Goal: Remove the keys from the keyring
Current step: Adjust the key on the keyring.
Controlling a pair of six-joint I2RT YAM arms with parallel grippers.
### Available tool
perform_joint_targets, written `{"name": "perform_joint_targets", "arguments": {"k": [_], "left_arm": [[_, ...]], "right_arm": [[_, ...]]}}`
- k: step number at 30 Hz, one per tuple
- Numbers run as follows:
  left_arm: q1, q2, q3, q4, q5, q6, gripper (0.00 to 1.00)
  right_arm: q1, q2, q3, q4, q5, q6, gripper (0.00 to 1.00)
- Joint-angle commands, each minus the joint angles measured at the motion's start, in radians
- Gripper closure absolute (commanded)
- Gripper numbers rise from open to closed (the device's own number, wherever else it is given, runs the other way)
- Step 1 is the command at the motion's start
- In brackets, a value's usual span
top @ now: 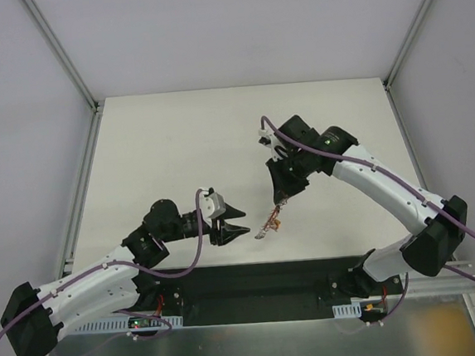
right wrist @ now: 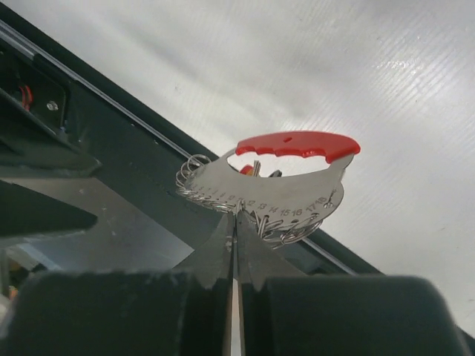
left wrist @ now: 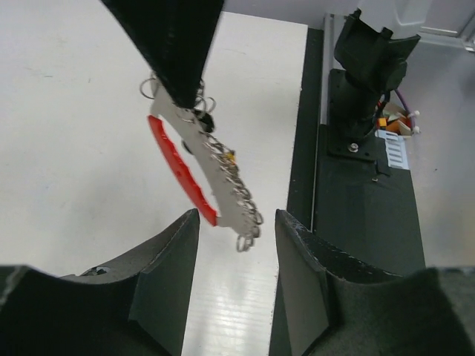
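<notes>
The keyring [top: 268,224] is a pale grey metal tag [left wrist: 215,178] with a red plastic piece [left wrist: 178,167] and several small wire rings along its edge. It hangs well above the white table [top: 177,150]. My right gripper [top: 282,197] is shut on its ringed edge, as the right wrist view [right wrist: 236,215] shows against the tag [right wrist: 282,189] and the red piece [right wrist: 297,142]. My left gripper [top: 243,220] is open and empty, just left of the keyring, whose lower tip hangs near its jaw gap [left wrist: 236,219]. The keys are mostly hidden; only a small brass bit [left wrist: 231,157] shows.
A black base strip [top: 255,285] runs along the table's near edge, just below the keyring. The right arm's base [left wrist: 364,96] stands on it. Metal frame posts [top: 89,99] border the table at the back corners.
</notes>
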Motion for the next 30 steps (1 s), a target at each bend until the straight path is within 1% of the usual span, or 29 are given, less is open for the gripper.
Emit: {"name": "perform_joint_targets", "arguments": {"k": [1,5,6,7,9,10,11,14,17,18,20,22,26,27,30], "left_arm": [[-0.072,0.019,-0.008,0.131,-0.062,0.031,0.55],[-0.112,0.060,0.007,0.197,-0.157,0.013,0.54],[-0.119,0.073,0.010,0.255,-0.165,-0.008,0.53],[-0.128,0.103,0.008,0.293,-0.173,-0.021,0.53],[-0.135,0.143,-0.002,0.390,-0.178,-0.059,0.52],[-0.136,0.187,-0.004,0.457,-0.170,-0.073,0.52],[-0.138,0.209,0.001,0.481,-0.167,-0.078,0.52],[-0.139,0.289,0.018,0.548,-0.161,-0.061,0.53],[-0.138,0.324,0.007,0.625,-0.219,-0.021,0.51],[-0.138,0.330,0.010,0.633,-0.260,-0.012,0.51],[-0.139,0.347,0.030,0.622,-0.276,0.001,0.51],[-0.138,0.367,0.041,0.634,-0.259,0.028,0.51],[-0.139,0.398,0.042,0.709,-0.215,0.011,0.53],[-0.139,0.413,0.041,0.737,-0.213,0.011,0.54],[-0.139,0.438,0.045,0.746,-0.234,0.013,0.54]], "right_arm": [[-0.090,0.015,0.072,-0.082,-0.123,0.099,0.99],[-0.159,0.022,0.077,-0.075,-0.184,0.169,0.99],[-0.168,0.016,0.071,-0.061,-0.215,0.192,0.99],[-0.178,-0.001,0.059,-0.012,-0.235,0.259,0.99],[-0.205,-0.018,0.014,0.048,-0.296,0.332,0.99],[-0.220,-0.021,0.007,0.089,-0.309,0.361,0.99],[-0.222,-0.027,-0.001,0.103,-0.315,0.407,0.99],[-0.225,-0.033,-0.004,0.134,-0.322,0.456,0.99],[-0.225,-0.039,-0.004,0.149,-0.324,0.468,0.99],[-0.227,-0.041,-0.013,0.155,-0.333,0.475,0.99],[-0.227,-0.050,-0.036,0.198,-0.350,0.491,0.99],[-0.227,-0.064,-0.067,0.232,-0.358,0.513,0.99],[-0.225,-0.087,-0.110,0.287,-0.362,0.545,0.99],[-0.225,-0.093,-0.116,0.298,-0.362,0.550,0.99],[-0.227,-0.111,-0.132,0.330,-0.356,0.561,0.99]]}}
